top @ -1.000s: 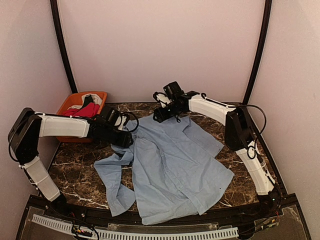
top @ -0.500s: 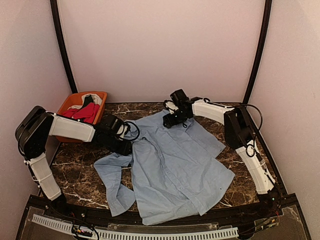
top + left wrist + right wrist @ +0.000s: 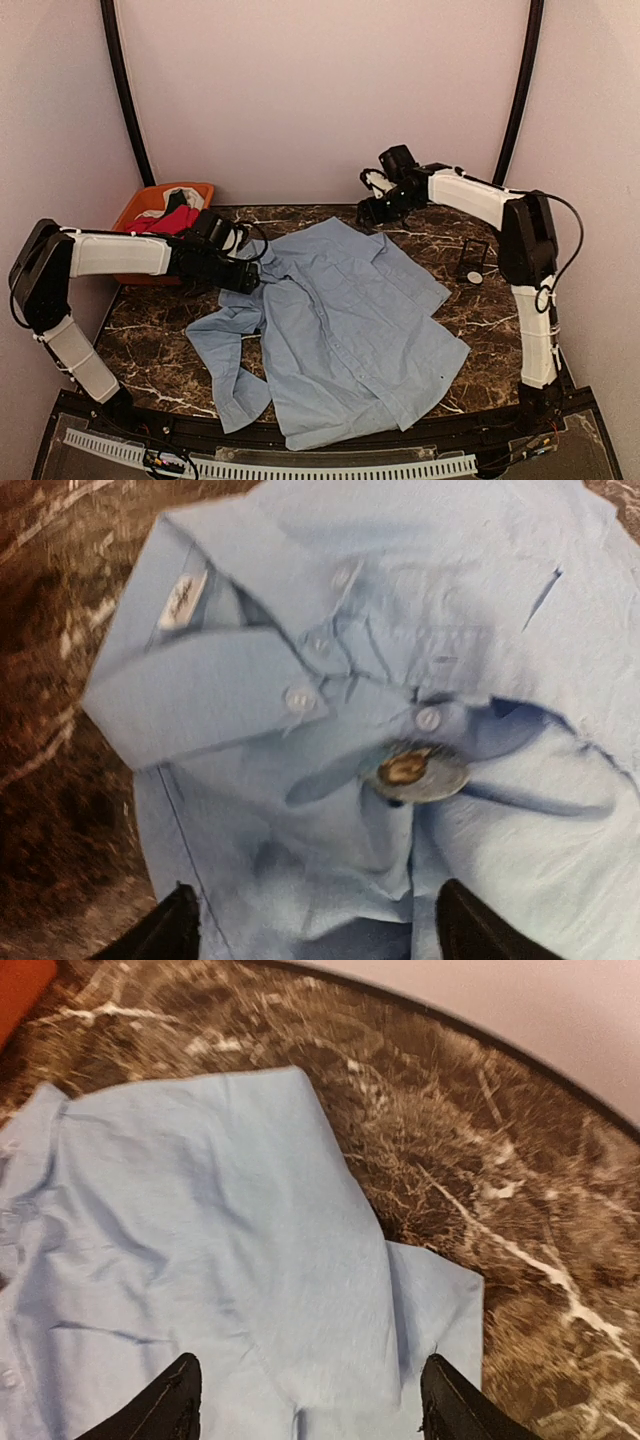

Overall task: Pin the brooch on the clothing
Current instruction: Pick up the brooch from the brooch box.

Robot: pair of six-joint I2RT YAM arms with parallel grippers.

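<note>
The brooch (image 3: 413, 771) lies on the light blue shirt (image 3: 350, 320), just below the collar beside the buttons. We cannot tell whether its pin holds. Our right gripper (image 3: 310, 1405) has drawn back from the collar to the shirt's far edge, fingers spread and empty. Our left gripper (image 3: 320, 932) hovers over the brooch, likewise spread and empty. We judge the pinning likely done.

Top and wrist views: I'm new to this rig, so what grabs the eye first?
A light blue shirt sprawls across the dark marble table. In the left wrist view, a round metallic brooch sits on it near the collar buttons. An orange bin of clothes stands at the far left corner.
</note>
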